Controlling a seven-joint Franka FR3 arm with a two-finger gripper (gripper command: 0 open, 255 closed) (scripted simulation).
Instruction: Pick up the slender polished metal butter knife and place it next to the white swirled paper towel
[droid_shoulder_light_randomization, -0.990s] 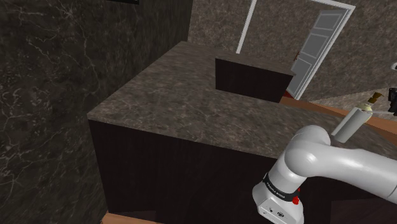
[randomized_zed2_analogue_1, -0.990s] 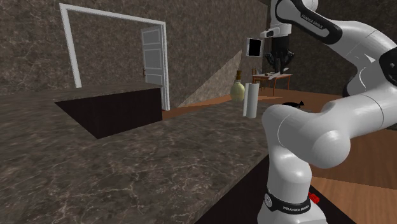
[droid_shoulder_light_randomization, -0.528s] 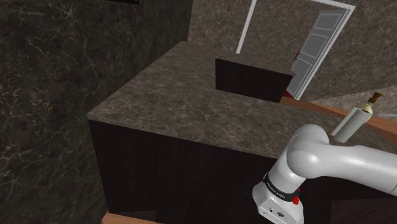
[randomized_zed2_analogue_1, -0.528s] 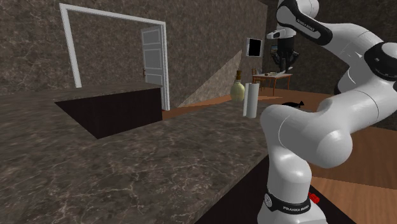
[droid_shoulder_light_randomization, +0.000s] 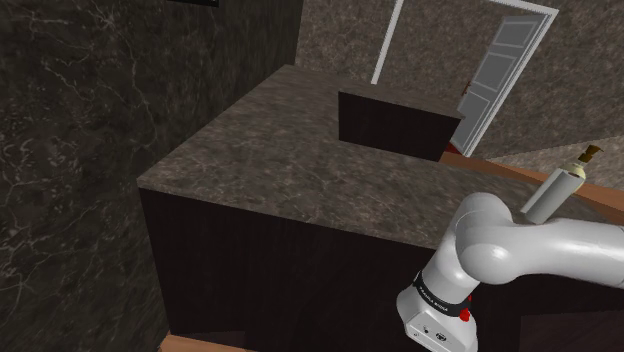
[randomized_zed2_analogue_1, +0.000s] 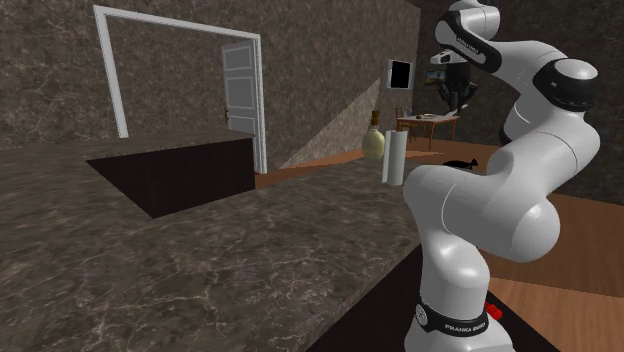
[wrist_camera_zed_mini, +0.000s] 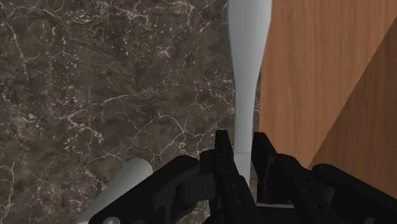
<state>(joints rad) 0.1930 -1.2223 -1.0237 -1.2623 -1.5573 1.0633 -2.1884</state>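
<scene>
In the shoulder view we see the white paper towel roll (droid_shoulder_light_randomization: 552, 193) standing at the dark marble counter's (droid_shoulder_light_randomization: 300, 160) edge, at that view's right, just beside the arm. In the second exterior view the gripper (randomized_zed2_analogue_1: 455, 98) hangs high above the roll, well apart from it. In the wrist view the butter knife (wrist_camera_zed_mini: 245, 95) sits clasped between the black fingers (wrist_camera_zed_mini: 222, 151) and juts away over the counter's edge. It is slender, plain pale grey, and widens toward its far end.
</scene>
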